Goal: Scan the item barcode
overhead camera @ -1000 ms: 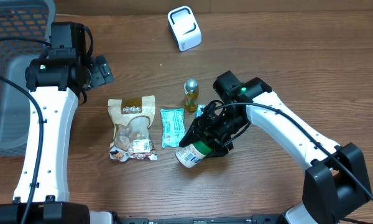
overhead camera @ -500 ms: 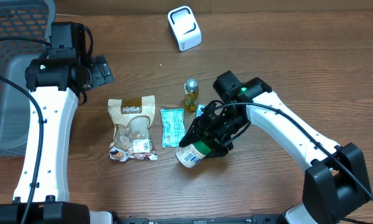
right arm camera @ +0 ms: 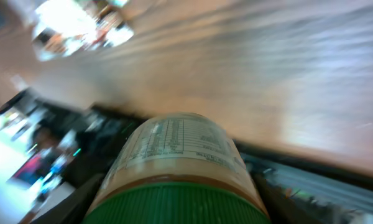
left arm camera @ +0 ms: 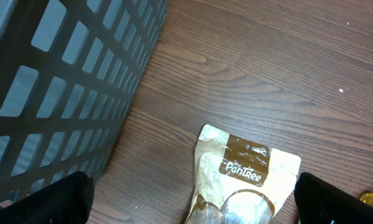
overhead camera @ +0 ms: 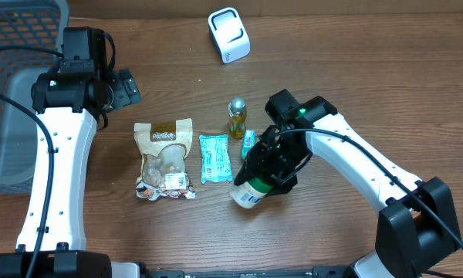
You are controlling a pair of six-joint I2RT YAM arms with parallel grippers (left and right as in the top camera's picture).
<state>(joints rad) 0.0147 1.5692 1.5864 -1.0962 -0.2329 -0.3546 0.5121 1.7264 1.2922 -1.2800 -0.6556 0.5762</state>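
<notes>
A jar with a green lid [overhead camera: 249, 192] lies tilted in my right gripper [overhead camera: 267, 173], which is shut on it near the lid, just right of the row of items. In the right wrist view the jar [right arm camera: 174, 149] fills the lower middle, its printed label facing up and the green lid [right arm camera: 177, 205] nearest the camera. No barcode shows in that view. The white scanner [overhead camera: 229, 35] stands at the back of the table. My left gripper [overhead camera: 124, 86] hangs open at the left, above the brown pouch [left arm camera: 245, 171], with nothing between its fingers [left arm camera: 50, 200].
A brown snack pouch [overhead camera: 164, 158], a teal packet [overhead camera: 214, 157], a small yellow bottle [overhead camera: 237, 117] and a small teal item [overhead camera: 249, 139] lie in the middle. A grey basket [overhead camera: 15, 77] stands at the left edge, and its wall [left arm camera: 56, 81] is close to my left gripper.
My right gripper has shifted a little to the right with the jar, uncovering the small teal item. The left arm has not moved.
</notes>
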